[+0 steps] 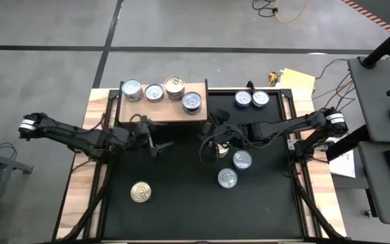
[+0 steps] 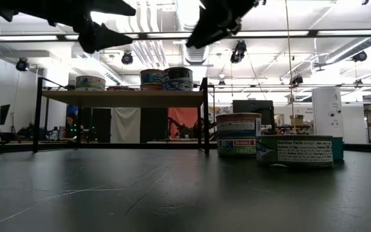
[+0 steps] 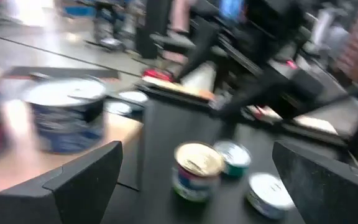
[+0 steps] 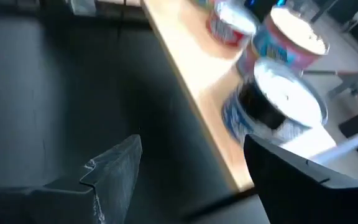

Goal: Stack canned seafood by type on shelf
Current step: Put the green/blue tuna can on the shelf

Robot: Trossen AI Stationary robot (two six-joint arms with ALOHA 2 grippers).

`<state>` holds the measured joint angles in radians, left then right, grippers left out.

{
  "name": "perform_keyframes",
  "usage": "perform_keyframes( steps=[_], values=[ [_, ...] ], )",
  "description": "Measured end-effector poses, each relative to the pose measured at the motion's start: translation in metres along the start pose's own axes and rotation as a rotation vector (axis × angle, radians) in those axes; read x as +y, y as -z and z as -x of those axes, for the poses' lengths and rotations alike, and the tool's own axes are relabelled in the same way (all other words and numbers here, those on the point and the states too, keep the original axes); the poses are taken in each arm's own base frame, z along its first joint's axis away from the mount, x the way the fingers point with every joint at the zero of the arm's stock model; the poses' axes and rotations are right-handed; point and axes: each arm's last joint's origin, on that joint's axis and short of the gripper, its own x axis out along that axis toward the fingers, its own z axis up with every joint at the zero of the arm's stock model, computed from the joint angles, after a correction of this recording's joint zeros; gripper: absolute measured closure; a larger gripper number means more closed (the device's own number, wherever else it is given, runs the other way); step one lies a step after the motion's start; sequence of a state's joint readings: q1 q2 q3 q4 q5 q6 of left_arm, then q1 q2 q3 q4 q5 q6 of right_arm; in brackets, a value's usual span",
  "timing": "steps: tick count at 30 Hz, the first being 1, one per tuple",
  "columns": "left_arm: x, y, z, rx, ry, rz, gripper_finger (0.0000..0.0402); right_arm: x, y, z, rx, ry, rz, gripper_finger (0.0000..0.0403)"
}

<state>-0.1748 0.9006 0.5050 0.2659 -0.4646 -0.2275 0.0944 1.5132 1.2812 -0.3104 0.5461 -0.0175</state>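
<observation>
I see the shelf (image 1: pixel 162 112) lying with its long axis along the far edge of the black surface (image 1: pixel 181 203), toward the far left corner. Four cans stand upright on it, lids up: two silver-topped (image 1: pixel 132 89) in a row along its back and one gold-topped can (image 1: pixel 175 85) among them, with another silver can (image 1: pixel 191 103) nearer its front right corner. In the low view at least one of them sits on top of another.

Two blue-topped cans (image 1: pixel 250 99) stand by the far right corner of the surface. Two silver-topped cans (image 1: pixel 234 169) stand upright right of centre, and a lone gold can (image 1: pixel 140 192) stands toward the near left.

My left gripper (image 1: pixel 162 146) reaches in from the left edge, level and pointing right, just in front of the shelf, fingers spread wide and empty. My right gripper (image 1: pixel 207 141) stretches in from the right edge, pointing left toward the shelf's right end, its fingers apart with nothing between them.
</observation>
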Motion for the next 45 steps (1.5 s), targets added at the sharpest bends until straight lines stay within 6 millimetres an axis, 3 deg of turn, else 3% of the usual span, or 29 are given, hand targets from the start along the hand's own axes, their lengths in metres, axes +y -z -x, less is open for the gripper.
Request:
perform_keyframes(
  steps=[6,15,20,26,36,45],
  values=[
    [-0.014,-0.009,-0.019,0.032,0.049,0.108,0.0002,0.013,0.018,0.01,0.15,-0.034,0.082,0.0148],
    [-0.035,-0.025,-0.047,0.148,-0.006,0.019,0.0002,0.031,0.034,0.03,0.219,-0.077,0.093,0.0176],
    [-0.044,-0.02,-0.05,0.16,0.027,-0.047,0.0002,0.037,0.042,0.035,0.189,-0.09,0.059,0.0185],
    [-0.041,-0.011,-0.044,0.155,0.017,-0.042,0.0002,0.037,0.057,0.039,0.175,-0.092,0.024,0.0193],
    [-0.049,-0.023,-0.052,0.134,0.024,-0.047,0.0002,0.028,0.078,0.038,0.219,-0.049,0.021,0.0208],
    [-0.063,-0.027,-0.074,0.193,0.013,-0.126,0.0002,0.026,0.066,0.041,0.174,-0.003,-0.339,0.0235]
  ],
)
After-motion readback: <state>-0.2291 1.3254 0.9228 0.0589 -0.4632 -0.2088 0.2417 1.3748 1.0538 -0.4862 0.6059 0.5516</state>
